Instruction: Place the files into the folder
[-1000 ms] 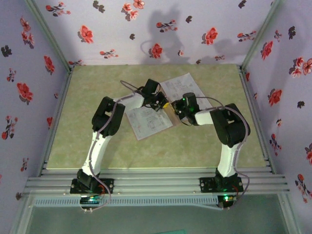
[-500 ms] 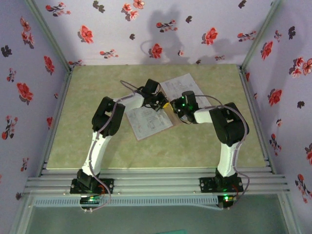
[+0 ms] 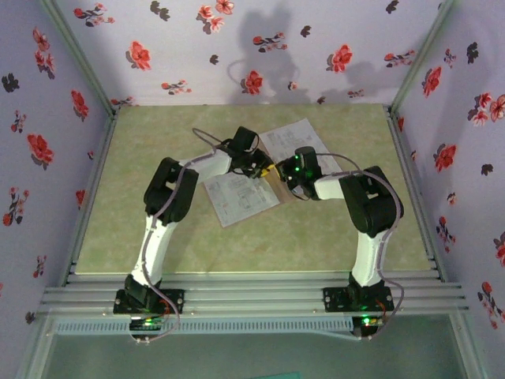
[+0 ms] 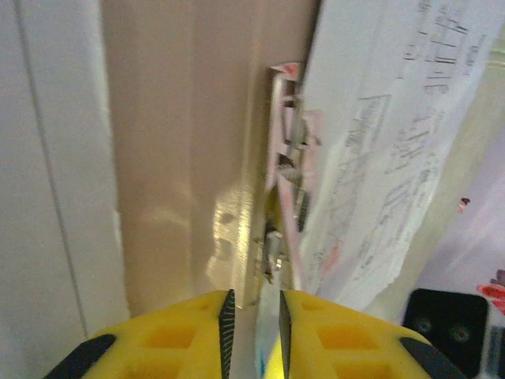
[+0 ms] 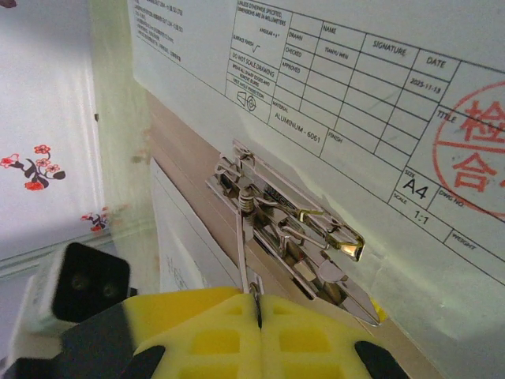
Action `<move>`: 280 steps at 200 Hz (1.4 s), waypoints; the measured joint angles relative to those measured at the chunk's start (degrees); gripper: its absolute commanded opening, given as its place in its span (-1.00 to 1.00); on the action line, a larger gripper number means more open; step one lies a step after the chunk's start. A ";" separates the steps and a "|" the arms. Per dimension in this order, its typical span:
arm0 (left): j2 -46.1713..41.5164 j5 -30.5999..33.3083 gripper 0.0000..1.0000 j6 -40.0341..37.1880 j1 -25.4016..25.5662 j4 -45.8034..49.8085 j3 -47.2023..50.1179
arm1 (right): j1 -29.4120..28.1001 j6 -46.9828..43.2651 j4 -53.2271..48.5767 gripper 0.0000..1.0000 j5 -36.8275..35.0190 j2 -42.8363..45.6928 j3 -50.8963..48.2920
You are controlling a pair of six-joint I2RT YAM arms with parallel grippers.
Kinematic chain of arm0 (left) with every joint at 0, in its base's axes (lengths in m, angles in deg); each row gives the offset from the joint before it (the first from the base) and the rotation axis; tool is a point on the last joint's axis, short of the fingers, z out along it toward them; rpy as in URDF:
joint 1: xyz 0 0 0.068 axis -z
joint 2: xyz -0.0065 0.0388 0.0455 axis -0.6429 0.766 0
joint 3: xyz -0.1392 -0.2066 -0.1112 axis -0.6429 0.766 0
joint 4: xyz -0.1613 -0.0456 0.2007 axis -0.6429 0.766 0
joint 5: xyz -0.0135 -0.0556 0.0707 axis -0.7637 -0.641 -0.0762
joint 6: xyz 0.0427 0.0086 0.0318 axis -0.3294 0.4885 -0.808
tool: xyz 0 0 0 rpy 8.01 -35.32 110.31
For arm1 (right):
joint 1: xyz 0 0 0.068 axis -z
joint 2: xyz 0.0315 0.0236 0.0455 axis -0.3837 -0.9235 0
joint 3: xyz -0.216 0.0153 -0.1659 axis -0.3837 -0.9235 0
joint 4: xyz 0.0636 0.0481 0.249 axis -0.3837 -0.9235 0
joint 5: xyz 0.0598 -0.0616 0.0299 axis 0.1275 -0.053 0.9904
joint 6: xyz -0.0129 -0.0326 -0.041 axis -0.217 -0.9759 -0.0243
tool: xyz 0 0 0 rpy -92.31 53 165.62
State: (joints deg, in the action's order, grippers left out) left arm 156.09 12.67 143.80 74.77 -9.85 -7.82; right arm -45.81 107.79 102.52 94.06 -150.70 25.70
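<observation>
Right wrist: very close above the folder clip [image 5: 292,213], looking along it | left wrist: equally close, facing clip from opposite side | top external: high behind arm bases [image 3: 150,298], far from clip, looking down | shared: clip, printed sheet [image 5: 355,71].

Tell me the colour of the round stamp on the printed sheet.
Red; the stamp shows best in the right wrist view.

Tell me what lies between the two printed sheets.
In the right wrist view, a strip of the tan folder with its metal clip lies between the stamped sheet and the other sheet.
</observation>
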 measured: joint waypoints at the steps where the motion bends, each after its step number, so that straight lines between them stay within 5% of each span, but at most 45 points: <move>1: -0.09 0.00 -0.47 -0.02 0.00 -0.02 0.00 | 0.00 0.00 0.07 -1.00 0.00 0.00 -0.04; 93: 0.81 -0.63 -0.49 0.61 0.24 0.26 -3.28 | 0.37 1.36 5.20 -1.00 0.00 0.52 -3.87; 207: 5.01 -1.31 -0.87 0.24 0.37 2.62 -7.19 | 2.21 1.31 8.96 -1.00 3.76 -0.66 -5.40; 280: 5.01 -1.33 -0.91 -0.33 0.31 2.29 -7.08 | 2.60 0.42 6.05 -0.78 5.40 -0.72 -3.65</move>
State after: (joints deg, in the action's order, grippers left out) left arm 161.10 11.34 143.47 75.08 -7.55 -14.90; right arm -43.21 108.20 108.57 99.46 -151.42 22.05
